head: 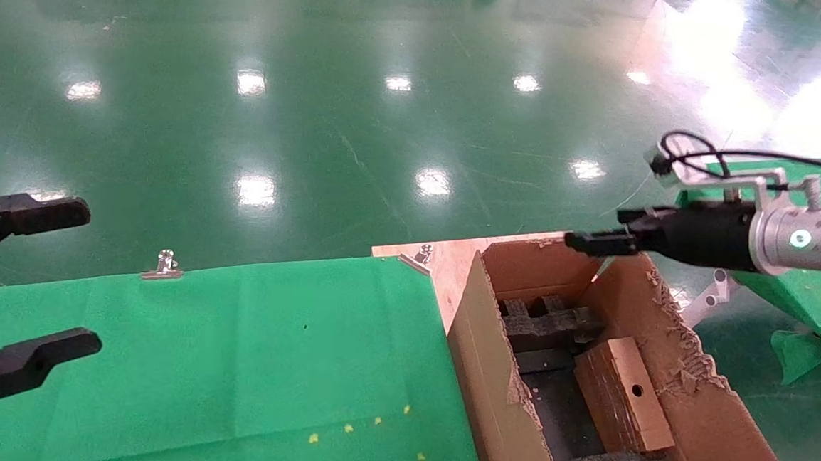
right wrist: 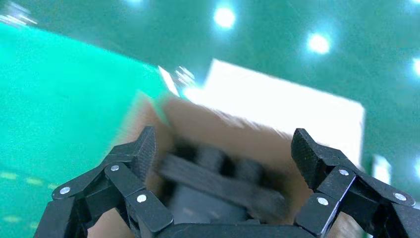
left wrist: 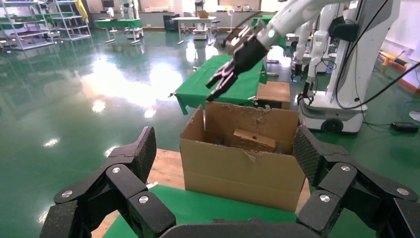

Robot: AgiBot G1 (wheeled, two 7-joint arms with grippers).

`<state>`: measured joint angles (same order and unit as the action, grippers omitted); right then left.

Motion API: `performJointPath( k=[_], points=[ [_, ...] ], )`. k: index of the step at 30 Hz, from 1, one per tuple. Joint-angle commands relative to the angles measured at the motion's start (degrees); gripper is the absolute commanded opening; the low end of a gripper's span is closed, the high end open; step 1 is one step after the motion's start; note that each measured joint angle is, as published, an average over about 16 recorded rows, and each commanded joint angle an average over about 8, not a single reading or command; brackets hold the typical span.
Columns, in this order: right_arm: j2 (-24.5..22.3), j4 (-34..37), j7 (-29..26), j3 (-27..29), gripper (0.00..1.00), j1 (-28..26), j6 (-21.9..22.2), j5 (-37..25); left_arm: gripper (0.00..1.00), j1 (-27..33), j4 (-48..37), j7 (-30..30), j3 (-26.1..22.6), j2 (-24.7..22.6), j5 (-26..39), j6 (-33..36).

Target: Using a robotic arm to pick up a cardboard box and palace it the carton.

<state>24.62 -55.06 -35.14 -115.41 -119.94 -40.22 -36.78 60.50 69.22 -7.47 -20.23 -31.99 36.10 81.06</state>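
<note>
The small brown cardboard box (head: 625, 393), with a round hole in its face, lies tilted inside the large torn carton (head: 488, 363) on black foam inserts (head: 551, 324). It also shows in the left wrist view (left wrist: 255, 139), inside the carton (left wrist: 242, 173). The white robotic arm (head: 809, 237) reaches in from the right. Its right gripper (head: 595, 240) is open and empty above the carton's far edge, and also shows in the left wrist view (left wrist: 220, 84). The right wrist view shows the gripper (right wrist: 223, 148) over the foam (right wrist: 213, 173). My left gripper (head: 69, 277) is open and empty at the far left.
A green cloth (head: 232, 355) covers the table left of the carton, held by metal clips (head: 164, 265). A bare wooden corner (head: 444, 257) lies behind the carton. A second green-covered table (head: 805, 297) stands to the right. Glossy green floor lies beyond.
</note>
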Motion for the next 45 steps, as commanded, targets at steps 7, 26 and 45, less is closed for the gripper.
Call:
performJointPath(
  k=[7, 26, 45],
  points=[
    [-5.33, -10.71, 0.98, 4.83, 1.0, -4.72, -9.22, 8.61, 1.0, 0.0, 0.0, 0.0, 0.0, 0.0, 0.0, 0.0],
    [-5.67, -9.92, 2.61, 8.25, 1.0, -2.92, -18.35, 17.04, 1.0, -0.02, -0.01, 0.0, 0.0, 0.01, -0.02, -0.01],
    [-1.12, -12.38, 8.79, 34.12, 1.0, 14.48, -26.03, 10.72, 1.0, -0.02, -0.01, 0.0, 0.0, 0.02, -0.02, -0.01]
  ],
)
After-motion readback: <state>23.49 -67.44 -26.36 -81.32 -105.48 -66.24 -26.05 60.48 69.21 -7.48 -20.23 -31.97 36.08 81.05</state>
